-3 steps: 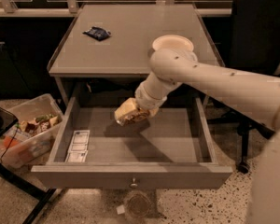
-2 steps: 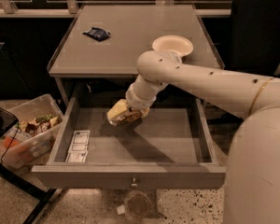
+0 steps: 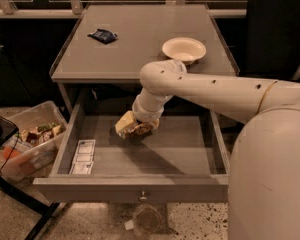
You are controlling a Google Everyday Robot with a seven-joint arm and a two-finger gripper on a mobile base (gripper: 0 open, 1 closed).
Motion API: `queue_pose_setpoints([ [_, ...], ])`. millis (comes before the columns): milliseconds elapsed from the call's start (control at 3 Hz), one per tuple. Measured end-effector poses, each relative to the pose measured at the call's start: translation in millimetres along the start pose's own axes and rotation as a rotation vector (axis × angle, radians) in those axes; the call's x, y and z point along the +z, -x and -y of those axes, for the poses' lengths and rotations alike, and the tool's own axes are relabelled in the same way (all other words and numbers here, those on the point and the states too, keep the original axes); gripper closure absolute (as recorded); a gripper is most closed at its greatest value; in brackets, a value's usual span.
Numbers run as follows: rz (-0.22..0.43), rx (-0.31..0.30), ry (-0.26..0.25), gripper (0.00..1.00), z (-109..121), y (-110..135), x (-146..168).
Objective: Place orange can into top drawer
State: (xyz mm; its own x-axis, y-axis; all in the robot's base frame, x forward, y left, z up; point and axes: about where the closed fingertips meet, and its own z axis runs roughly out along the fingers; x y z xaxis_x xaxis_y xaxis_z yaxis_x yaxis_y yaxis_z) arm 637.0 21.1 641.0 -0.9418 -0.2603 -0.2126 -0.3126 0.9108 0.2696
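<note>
Item: one cream-white, smooth-shelled robot arm (image 3: 220, 90), mine to steer. It stretched leftward from the rounded cream body (image 3: 272, 174) at the right of my view, bent sharply at the elbow joint (image 3: 159, 77) and ran down through a short wrist (image 3: 148, 106).

Item: two-finger gripper (image 3: 138, 127), low at centre beneath that elbow, pointing down and left, letting go of a small mottled tan-gold orange can (image 3: 124, 124), tilted.

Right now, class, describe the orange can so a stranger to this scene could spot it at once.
Find the grey table, then the top drawer pulled open beneath its front edge. Over the drawer's floor, the gripper on the cream arm is letting go of the orange can. It is the only small cylinder, mottled tan and orange-brown, unlike the flat white sheet at the drawer's left.
</note>
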Motion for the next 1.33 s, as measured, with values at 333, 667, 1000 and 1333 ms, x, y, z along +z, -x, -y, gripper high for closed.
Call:
queue_pose_setpoints([
  [333, -0.002, 0.037, -0.044, 0.58, 7.3, -8.7, 1.6],
  [667, -0.020, 0.043, -0.119, 0.35, 12.9, -15.5, 5.0],
  [1000, -0.035, 0.052, -0.168, 0.11, 17.8, -22.4, 8.5],
  [1333, -0.032, 0.068, -0.188, 0.00, 23.0, -21.0, 9.3],
])
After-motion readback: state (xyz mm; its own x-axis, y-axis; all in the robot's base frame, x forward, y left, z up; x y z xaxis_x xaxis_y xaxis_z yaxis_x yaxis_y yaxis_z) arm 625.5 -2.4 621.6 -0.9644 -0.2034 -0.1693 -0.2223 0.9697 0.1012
